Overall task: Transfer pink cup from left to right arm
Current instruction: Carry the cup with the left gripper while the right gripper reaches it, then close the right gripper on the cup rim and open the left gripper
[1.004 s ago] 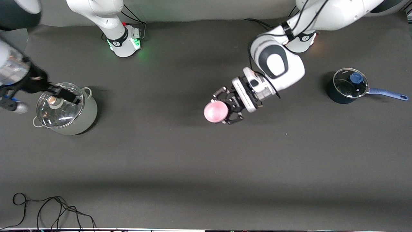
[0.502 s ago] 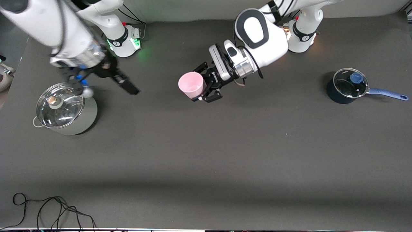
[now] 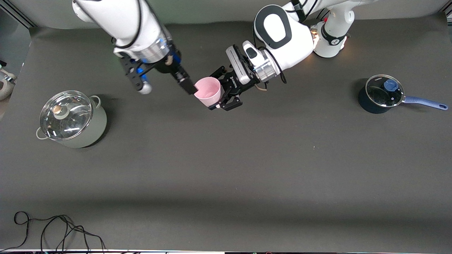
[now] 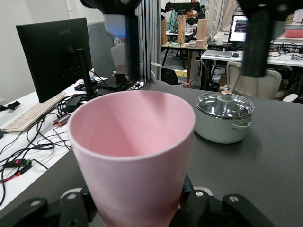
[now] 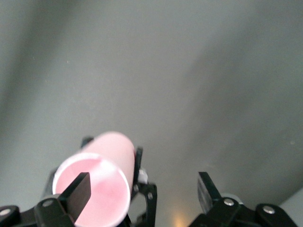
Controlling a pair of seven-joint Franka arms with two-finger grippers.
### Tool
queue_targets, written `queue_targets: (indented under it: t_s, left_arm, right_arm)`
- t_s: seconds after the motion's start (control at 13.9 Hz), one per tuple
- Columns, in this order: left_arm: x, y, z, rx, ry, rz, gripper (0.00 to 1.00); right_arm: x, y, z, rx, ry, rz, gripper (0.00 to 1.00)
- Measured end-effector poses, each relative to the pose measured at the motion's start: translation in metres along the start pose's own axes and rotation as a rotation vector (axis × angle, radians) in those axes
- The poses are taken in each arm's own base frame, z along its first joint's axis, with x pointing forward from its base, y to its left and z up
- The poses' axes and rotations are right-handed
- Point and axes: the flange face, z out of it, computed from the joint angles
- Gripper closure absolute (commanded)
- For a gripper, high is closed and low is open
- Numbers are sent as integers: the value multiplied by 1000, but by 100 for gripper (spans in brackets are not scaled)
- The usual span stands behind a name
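Pale pink cup (image 3: 208,91), plain and tapered, held up over the dark counter (image 3: 226,169), mouth tilted toward the right arm's end. Left pincer (image 3: 227,93) clamped around its lower part. Right pincer (image 3: 169,83) spread wide, one finger (image 3: 187,84) at the rim. Lidded grey-green pot (image 3: 72,120) and blue saucepan (image 3: 383,93) well apart.

Lighting's even overhead, soft shadows on the dark worktop (image 3: 226,169); right wrist view's blurry, front view has glare on the pot lid (image 3: 65,114).

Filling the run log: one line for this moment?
left hand: holds pink cup aloft | right hand: open, one finger at rim | handover: pending
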Motion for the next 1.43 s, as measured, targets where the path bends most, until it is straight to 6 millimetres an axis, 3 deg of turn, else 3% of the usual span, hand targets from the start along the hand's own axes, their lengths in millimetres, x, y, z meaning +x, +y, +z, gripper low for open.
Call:
queue_targets:
  t_s: [0.22,0.36,0.43,0.57,0.65,1.15,1.22,1.43]
  left_arm:
    - [-1,-2,0,4,-1,-1,54]
    - [-1,-4,-1,7,-1,-1,54]
    - [-1,-5,-1,8,-1,-2,54]
    - [-2,-5,-1,9,-2,-2,54]
    - [-2,-4,-1,6,-3,-1,54]
    - [-1,5,2,-8,-3,3,53]
    - [-1,4,2,-7,-3,3,47]
    - [-1,4,2,-6,-3,2,7]
  right_arm:
    - [-19,1,6,-10,-5,-23,3]
    - [-23,-1,14,-23,-6,-30,22]
    - [-23,-3,18,-30,-7,-30,40]
    - [-21,-6,24,-36,-7,-27,93]
    - [-19,-7,24,-31,-7,-24,100]
    - [-15,-13,18,-2,-8,-11,100]
    - [-15,-13,18,-2,-8,-9,100]
    - [-14,-13,18,-1,-9,-8,100]
